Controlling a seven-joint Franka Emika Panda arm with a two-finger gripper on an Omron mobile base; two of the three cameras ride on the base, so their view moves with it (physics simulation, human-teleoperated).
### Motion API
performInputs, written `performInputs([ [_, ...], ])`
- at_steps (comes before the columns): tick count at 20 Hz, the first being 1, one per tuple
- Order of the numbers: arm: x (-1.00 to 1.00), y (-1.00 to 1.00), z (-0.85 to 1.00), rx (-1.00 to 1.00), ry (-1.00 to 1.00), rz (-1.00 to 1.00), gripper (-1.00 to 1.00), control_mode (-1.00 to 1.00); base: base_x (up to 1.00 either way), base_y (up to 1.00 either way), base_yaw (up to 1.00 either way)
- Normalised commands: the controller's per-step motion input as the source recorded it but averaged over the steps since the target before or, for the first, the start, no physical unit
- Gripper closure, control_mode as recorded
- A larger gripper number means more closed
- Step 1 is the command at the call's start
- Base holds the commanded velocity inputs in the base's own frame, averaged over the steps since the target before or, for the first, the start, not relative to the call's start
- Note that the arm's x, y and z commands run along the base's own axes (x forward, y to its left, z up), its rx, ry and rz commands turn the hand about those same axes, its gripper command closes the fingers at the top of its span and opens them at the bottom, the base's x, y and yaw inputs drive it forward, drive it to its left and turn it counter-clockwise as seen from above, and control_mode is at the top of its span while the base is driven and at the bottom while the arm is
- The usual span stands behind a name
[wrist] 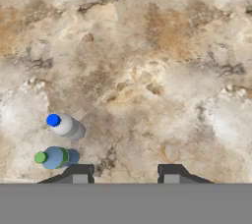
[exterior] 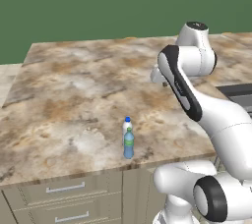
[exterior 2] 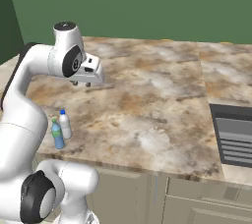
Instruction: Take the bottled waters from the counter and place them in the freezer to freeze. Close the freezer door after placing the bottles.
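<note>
Two bottled waters stand close together near the front edge of the marbled counter (exterior: pixel 74 85). The whitish bottle with the blue cap (exterior: pixel 127 126) (exterior 2: pixel 64 124) (wrist: pixel 66 126) stands just behind the blue-tinted bottle with the green cap (exterior: pixel 128 145) (exterior 2: pixel 57 135) (wrist: pixel 55 157). My gripper (exterior 2: pixel 81 83) (wrist: pixel 125 171) hangs high over the counter and points down, farther back than the bottles and off to their right. Its fingers stand apart with nothing between them. The freezer and its door are out of view.
A dark sink (exterior 2: pixel 235 139) (exterior: pixel 240 94) is set into the counter at the right. Beige drawers with silver bar handles (exterior: pixel 65 187) run under the counter's front edge. A green wall rises behind the counter.
</note>
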Motion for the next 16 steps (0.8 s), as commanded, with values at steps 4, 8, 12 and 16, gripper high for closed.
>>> performInputs([
  [4, 0.11, 0.00, 0.00, 0.00, 0.02, 0.00, -1.00, -1.00, 0.00, 0.00, 0.00],
  [8, 0.06, 0.00, -0.21, 0.00, 0.00, 0.08, -1.00, -1.00, 0.00, 0.00, 0.00],
  [12, 0.00, 0.00, -0.43, 0.00, 0.00, 0.43, -1.00, -1.00, 0.00, 0.00, 0.00],
  [16, 0.00, 0.00, -0.32, 0.00, -0.05, 0.51, -1.00, -1.00, 0.00, 0.00, 0.00],
])
